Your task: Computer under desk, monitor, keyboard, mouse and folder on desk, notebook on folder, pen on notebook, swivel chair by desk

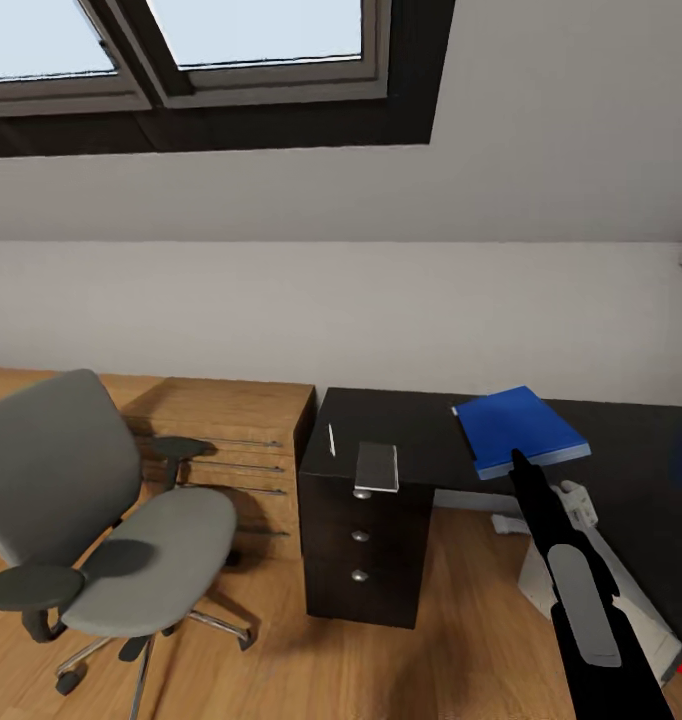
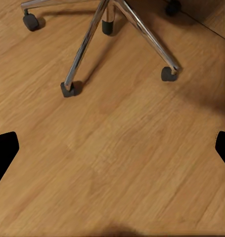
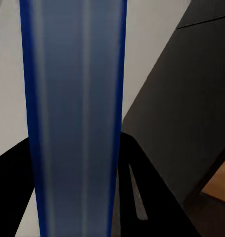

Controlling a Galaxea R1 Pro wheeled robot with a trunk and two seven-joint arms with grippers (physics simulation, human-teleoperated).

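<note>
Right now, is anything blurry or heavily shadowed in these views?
Head view: sharp, with a soft shadow on the swivel chair seat. Right wrist view: the folder is very close and smeared. Left wrist view: crisp floor, the chair's legs throwing faint shadows.

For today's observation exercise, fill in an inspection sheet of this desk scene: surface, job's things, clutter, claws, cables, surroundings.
Surface: black desk, three knobbed drawers at its end.
Job's things: blue folder over the desk, in the right claw; grey notebook and white pen lie apart on the desk end; swivel chair stands off on the floor, seat bare; light computer partly seen under the desk.
Clutter: nothing seen.
Claws: right claw shut on the folder's edge; left claw open above wood floor near the chair's wheels.
Cables: nothing seen.
Surroundings: wooden cabinet, white wall, skylight.
</note>
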